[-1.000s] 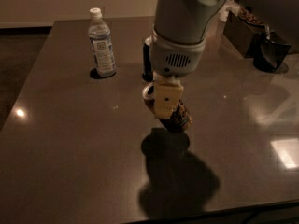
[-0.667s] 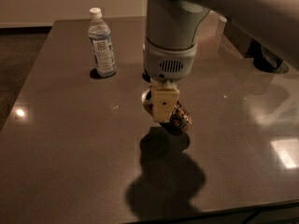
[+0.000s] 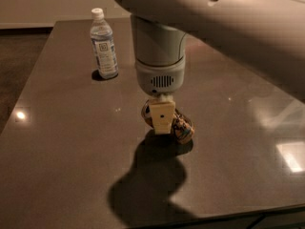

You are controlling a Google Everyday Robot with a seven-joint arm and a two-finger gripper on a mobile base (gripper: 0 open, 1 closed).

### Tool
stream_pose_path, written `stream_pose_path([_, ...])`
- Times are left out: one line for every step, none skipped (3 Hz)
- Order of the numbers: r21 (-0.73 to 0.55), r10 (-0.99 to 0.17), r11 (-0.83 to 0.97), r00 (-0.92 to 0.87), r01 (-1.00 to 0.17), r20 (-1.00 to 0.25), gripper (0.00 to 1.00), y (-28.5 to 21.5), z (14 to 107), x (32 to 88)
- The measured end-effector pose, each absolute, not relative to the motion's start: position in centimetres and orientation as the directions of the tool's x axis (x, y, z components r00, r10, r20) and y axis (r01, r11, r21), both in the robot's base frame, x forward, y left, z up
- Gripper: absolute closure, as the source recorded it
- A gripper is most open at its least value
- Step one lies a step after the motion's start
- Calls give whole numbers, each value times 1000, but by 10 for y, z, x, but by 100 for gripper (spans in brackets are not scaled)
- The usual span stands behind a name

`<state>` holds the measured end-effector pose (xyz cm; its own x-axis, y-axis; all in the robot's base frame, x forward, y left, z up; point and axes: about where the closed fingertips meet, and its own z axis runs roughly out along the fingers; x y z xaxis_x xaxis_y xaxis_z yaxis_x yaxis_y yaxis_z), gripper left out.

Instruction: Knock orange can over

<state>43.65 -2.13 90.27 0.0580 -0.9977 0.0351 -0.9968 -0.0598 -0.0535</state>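
bottle (image 3: 104,44): upright, well off to the gripper's far left, out of the way I reckon. White label, but I can't read it.
gripper (image 3: 161,120): low over the table (image 3: 62,142), right up against the can, I'd guess for the shove. Can't tell if it's apart or together.
can (image 3: 184,129): touching the gripper and poking out on its right. Looks tipped on its side to me. No brand I can read.

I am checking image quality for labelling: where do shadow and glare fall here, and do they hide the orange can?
Camera view: dim, warm light. A dark shadow lies on the table, toward the camera from the claw, which sits right in front of the can. Same view: glare at the table's right and a small spot at its left, both away from the can, which shows partly beside the claw.
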Motion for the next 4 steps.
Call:
stream_pose_path([-48, -994, -87, 83, -995, 76, 31, -17, 894, 435])
stream_pose_path([-42, -991, -104, 99, -994, 94, 7, -15, 889, 433])
stream_pose_path([-66, -992, -107, 101, -992, 76, 0, -10, 890, 437])
stream_pose_path([-67, -992, -107, 101, -992, 76, 0, -10, 890, 437])
